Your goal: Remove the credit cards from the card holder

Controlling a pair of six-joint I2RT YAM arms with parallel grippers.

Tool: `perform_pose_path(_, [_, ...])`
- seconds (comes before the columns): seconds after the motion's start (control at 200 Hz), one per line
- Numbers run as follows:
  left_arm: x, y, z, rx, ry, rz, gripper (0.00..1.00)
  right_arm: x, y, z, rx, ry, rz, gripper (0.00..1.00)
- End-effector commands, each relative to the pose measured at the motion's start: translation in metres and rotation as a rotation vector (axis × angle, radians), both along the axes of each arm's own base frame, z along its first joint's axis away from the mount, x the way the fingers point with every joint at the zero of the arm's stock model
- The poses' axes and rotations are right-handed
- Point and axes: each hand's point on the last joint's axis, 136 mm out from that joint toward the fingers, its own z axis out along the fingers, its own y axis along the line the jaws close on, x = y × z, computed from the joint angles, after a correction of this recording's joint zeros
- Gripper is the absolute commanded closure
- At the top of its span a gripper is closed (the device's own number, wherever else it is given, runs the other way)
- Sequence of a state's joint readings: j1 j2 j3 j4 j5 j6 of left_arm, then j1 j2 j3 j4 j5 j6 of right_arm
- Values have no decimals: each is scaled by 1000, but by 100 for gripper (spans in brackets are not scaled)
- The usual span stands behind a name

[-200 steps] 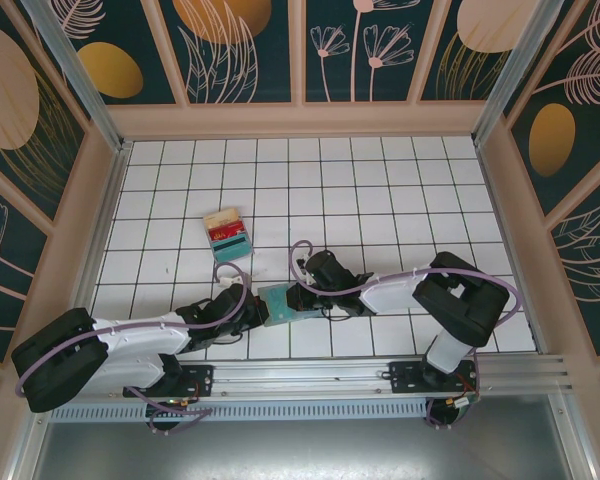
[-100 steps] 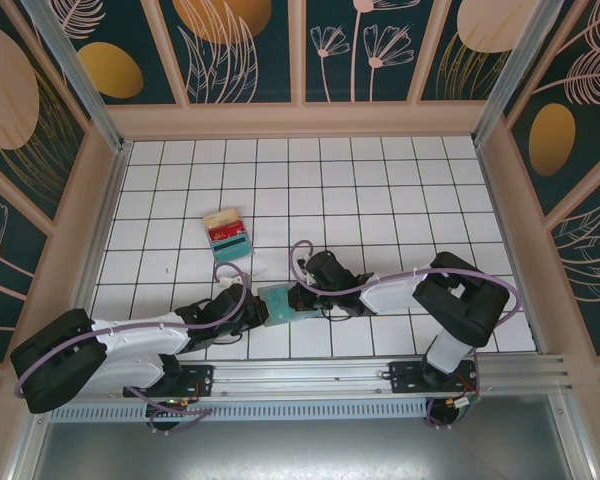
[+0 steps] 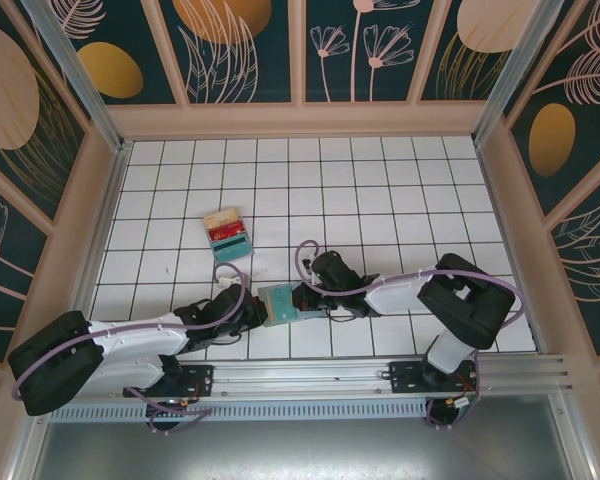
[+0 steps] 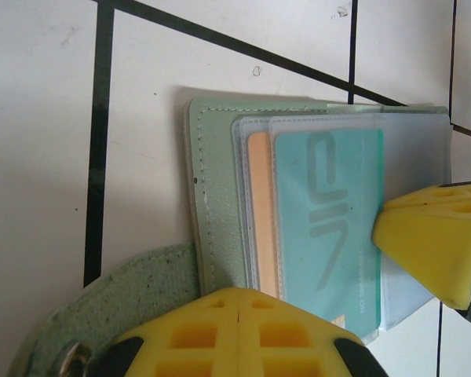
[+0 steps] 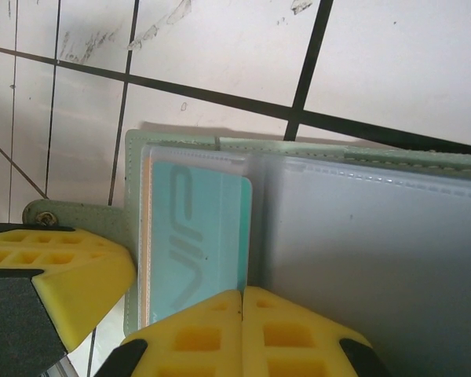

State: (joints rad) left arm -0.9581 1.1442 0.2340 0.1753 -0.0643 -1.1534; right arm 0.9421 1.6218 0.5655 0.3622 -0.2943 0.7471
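Since the earlier frame the right arm's elbow had swung slightly rightward, while the card holder had barely shifted. At left, a stack of cards lay loose on the tiled table, well apart from the holder. The left gripper was closed, its fingertips bearing on the holder's near edge. Inside the open holder, an orange credit card and a teal card sat in clear sleeves. The right gripper was closed at the teal card's edge; whether it pinched the card could not be determined. Judged progress: partial, with at least two cards left to extract.
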Motion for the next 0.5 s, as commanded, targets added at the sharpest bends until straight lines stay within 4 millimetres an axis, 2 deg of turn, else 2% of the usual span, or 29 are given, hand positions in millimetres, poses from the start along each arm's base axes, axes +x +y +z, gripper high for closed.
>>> perform_pose_path(0.0, [-4,4,-5,28,9,-9,100,-3,-6,0,-2,16,-5,98])
perform_pose_path(0.115, [-3,1,-1,19,4,-17,100,-3,-4,0,4,21,1,97])
perform_pose_path(0.17, [-1,-2,3,17,-3,-21,91,-3,-3,1,7,22,2,97])
perform_pose_path(0.375, [7,-17,25,-28,-42,-42,91,-4,-1,-1,9,27,9,96])
perform_pose_path(0.495, [8,-21,24,-23,-39,-52,92,-4,-1,-1,10,29,10,95])
